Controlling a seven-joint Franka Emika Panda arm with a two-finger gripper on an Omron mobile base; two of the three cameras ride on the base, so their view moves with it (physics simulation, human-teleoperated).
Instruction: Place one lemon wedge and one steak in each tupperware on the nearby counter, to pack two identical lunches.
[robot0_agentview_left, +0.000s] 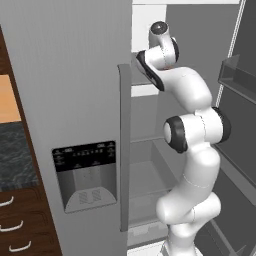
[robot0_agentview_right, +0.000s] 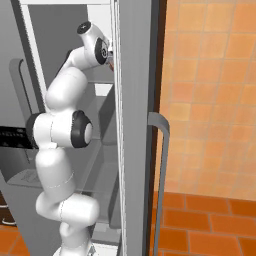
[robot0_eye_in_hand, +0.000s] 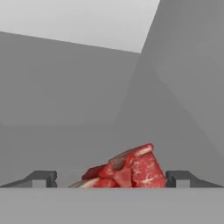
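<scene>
the gripper (robot0_eye_in_hand: 111, 179), jaws spread wide, frames a raw steak (robot0_eye_in_hand: 127, 170) lying on a grey fridge shelf (robot0_eye_in_hand: 65, 148) near its back corner; a clean pick likely means easing lower, centring on the meat, then closing before lifting toward the counter (robot0_agentview_left: 15, 155).

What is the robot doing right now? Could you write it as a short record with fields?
place: inside an open fridge
arm: reaching up into an upper shelf of the fridge
gripper: open, one fingertip on each side of the steak
steak: red raw meat, lying on the grey shelf between the fingertips, not gripped
counter: black stone-look top, left of the fridge
tupperware: cannot tell
</scene>
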